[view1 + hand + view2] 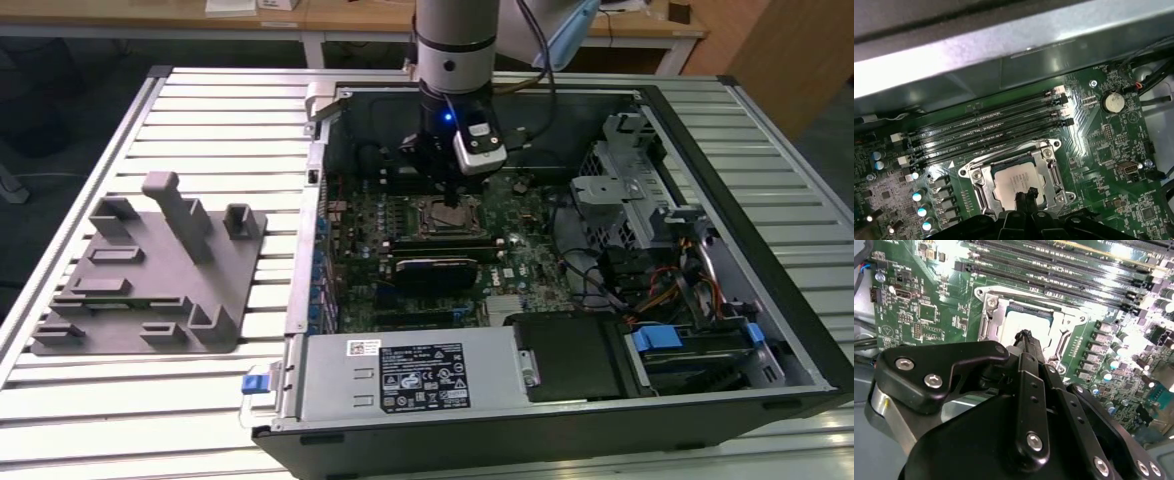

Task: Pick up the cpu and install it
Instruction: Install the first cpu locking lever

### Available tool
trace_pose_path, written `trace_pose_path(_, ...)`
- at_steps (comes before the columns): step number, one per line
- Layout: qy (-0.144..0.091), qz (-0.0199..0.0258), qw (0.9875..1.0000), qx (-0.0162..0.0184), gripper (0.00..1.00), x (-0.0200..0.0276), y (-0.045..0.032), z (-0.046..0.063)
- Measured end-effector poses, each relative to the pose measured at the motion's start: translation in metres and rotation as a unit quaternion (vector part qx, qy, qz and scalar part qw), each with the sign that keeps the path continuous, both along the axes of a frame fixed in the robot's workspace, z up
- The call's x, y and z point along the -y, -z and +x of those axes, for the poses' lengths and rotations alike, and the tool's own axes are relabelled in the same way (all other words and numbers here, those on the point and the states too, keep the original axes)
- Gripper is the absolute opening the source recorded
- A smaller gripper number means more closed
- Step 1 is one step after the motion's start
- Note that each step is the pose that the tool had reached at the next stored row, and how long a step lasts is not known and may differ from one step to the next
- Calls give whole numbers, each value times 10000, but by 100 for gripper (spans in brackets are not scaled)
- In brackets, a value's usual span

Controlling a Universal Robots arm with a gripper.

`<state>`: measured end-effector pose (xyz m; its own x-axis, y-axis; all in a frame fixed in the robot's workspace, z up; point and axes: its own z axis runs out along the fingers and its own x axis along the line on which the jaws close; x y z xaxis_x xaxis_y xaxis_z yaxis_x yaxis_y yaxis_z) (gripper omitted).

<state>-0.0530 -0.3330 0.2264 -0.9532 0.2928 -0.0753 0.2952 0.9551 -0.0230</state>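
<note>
Already seated: cpu (1018,183) flat inside the motherboard socket (1015,176) at lower centre of the first wrist view, gripper (1024,196) clenched and empty just above it, retention frame unlatched.

A slatted metal table (200,110) stands before wooden desks (347,20).

slatted metal table (160,110) | grey plastic tray (147,275) on it | open computer case (561,250) beside
</note>
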Motion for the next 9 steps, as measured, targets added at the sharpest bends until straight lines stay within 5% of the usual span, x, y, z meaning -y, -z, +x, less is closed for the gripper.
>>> trace_pose_path(9, -176, 0, 9998, -11, 11, 34, 28, 35)
